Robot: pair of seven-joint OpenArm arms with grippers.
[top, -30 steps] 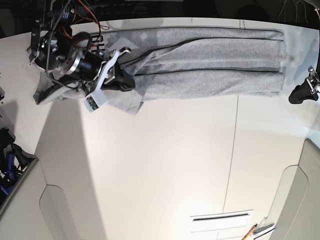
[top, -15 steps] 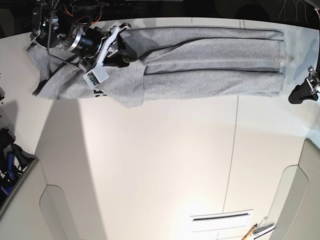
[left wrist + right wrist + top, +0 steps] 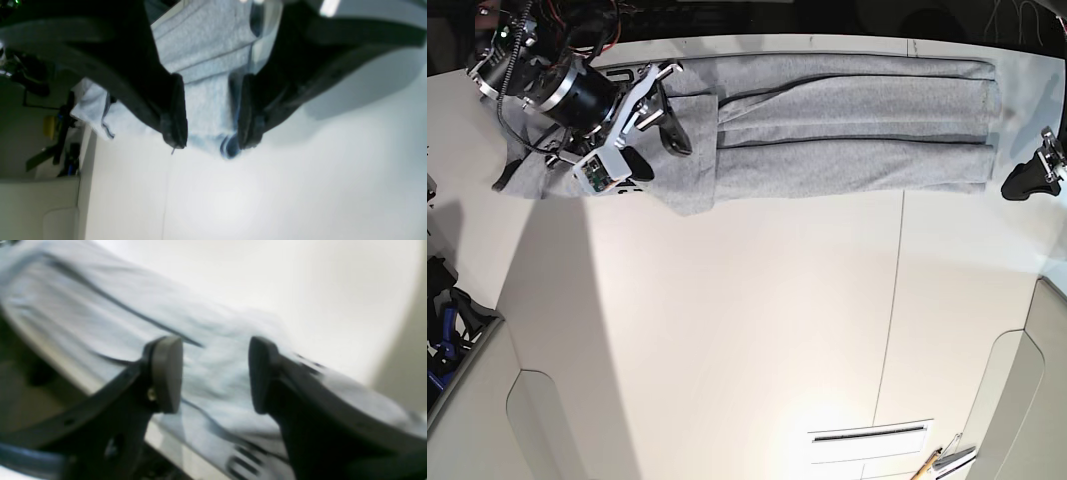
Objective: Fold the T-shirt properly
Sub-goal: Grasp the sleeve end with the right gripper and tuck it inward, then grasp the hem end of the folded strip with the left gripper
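Observation:
The grey T-shirt (image 3: 847,125) lies as a long lengthwise-folded band along the far edge of the white table (image 3: 757,330). My right gripper (image 3: 665,160) hovers over the shirt's left part, open, with nothing in it. In the right wrist view its fingertips (image 3: 166,373) stand wide apart above the T-shirt (image 3: 100,313). My left gripper (image 3: 1019,186) sits just off the shirt's right end, near the table's right edge. In the left wrist view the left gripper (image 3: 210,140) is open, and the T-shirt (image 3: 206,50) shows behind the gap, not held.
A thin seam (image 3: 895,300) runs front to back across the table. A slotted plate (image 3: 867,436) and a small tool (image 3: 937,462) lie near the front edge. Dark gear (image 3: 447,320) stands off the table's left side. Grey panels (image 3: 1027,400) flank the front corners.
My right gripper has opened and let go of the shirt's left fold, which now lies flat. That arm has risen a little. The left arm has barely moved.

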